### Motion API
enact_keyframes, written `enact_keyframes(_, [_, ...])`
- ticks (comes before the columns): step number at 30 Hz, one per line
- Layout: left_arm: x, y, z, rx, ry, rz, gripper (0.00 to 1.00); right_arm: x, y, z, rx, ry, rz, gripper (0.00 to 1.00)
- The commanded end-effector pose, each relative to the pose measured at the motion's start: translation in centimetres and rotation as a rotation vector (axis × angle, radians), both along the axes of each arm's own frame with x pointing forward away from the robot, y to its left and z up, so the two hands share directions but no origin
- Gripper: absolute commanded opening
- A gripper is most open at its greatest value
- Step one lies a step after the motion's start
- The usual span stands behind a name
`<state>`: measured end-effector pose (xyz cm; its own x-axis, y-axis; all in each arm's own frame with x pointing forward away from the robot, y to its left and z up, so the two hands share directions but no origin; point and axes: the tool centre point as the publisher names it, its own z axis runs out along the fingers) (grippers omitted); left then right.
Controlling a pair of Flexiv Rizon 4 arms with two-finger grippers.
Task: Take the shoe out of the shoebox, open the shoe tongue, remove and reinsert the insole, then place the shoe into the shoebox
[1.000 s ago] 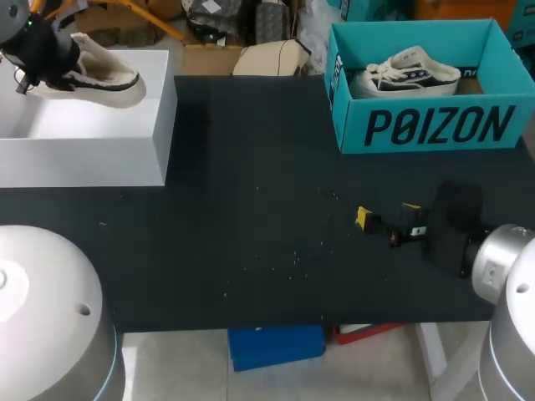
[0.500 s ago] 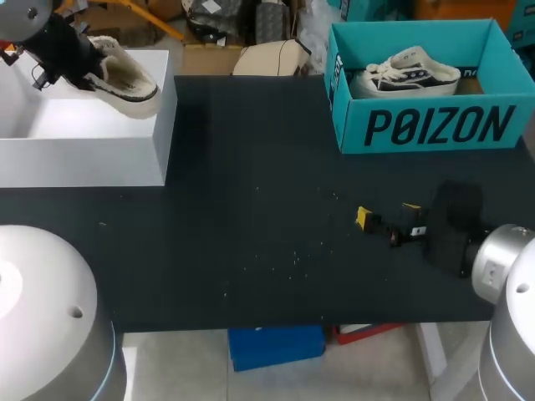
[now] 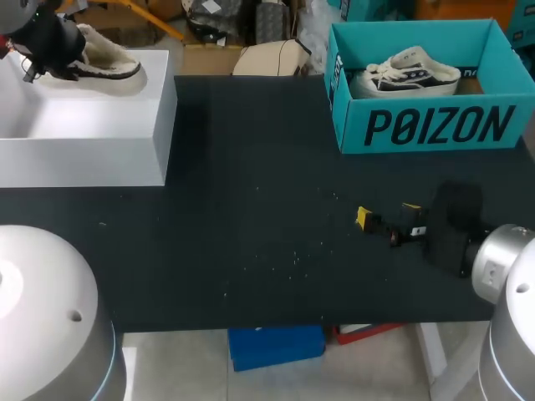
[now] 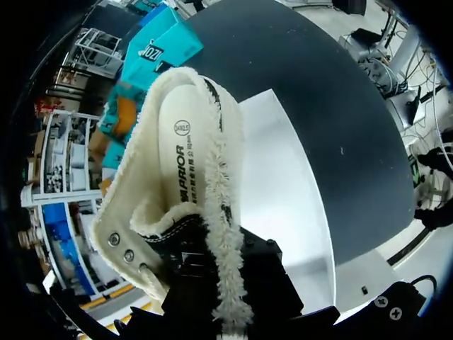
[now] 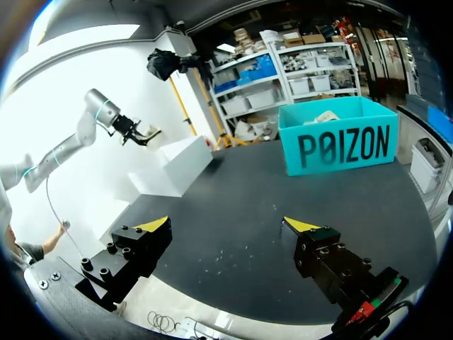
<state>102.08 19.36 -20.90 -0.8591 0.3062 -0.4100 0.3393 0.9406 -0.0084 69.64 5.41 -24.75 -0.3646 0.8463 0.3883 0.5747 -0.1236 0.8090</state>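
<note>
Though partly masked by the black left gripper [image 3: 60, 48] pinching its collar from both sides, plainly a low, rounded shoe [image 3: 109, 65], held in the air above a smooth, open white box [image 3: 84, 134] at the far left corner of the dark matte table [image 3: 251, 209]. Contact itself buried out of sight in the pile. Thick, shaggy cream fleece lining [image 4: 219, 212] curling over the whole rim; black canvas outside, with a pale strip carrying round metal eyelets [image 4: 115, 239]. Inside, lying flat, a smooth off-white insole [image 4: 180, 170] with small dark print. At the far right corner, standing square, an open teal shoebox [image 3: 418, 129] of stiff card, bold dark lettering across the front wall. Resting inside, a second sneaker [image 3: 410, 73]: cream, with dark navy panels and white laces. At the near right, well above the tabletop, the right gripper [image 3: 387, 215]: black, blocky, holding nothing, with yellow-tipped fingers [image 5: 152, 225] spread wide apart.
</note>
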Motion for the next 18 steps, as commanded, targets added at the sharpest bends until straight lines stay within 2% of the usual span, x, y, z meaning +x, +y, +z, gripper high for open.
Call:
enact_keyframes(1, [1.1, 0.6, 1.3, -0.004, 0.033, 0.007, 0.0, -0.1, 0.2, -0.2, 0.001, -0.004, -0.006, 1.0])
enact_keyframes(11, [0.0, 1.3, 4.3, -0.036, 0.063, 0.094, 0.0, -0.1, 0.2, -0.2, 0.001, -0.004, -0.006, 1.0])
enact_keyframes(15, [-0.7, 1.7, 3.3, -0.04, 0.091, 0.102, 0.0, -0.1, 0.2, -0.2, 0.001, -0.004, -0.006, 1.0])
enact_keyframes(18, [-1.2, 1.9, 3.4, -0.047, 0.093, 0.109, 0.0, -0.1, 0.2, -0.2, 0.001, -0.004, -0.006, 1.0])
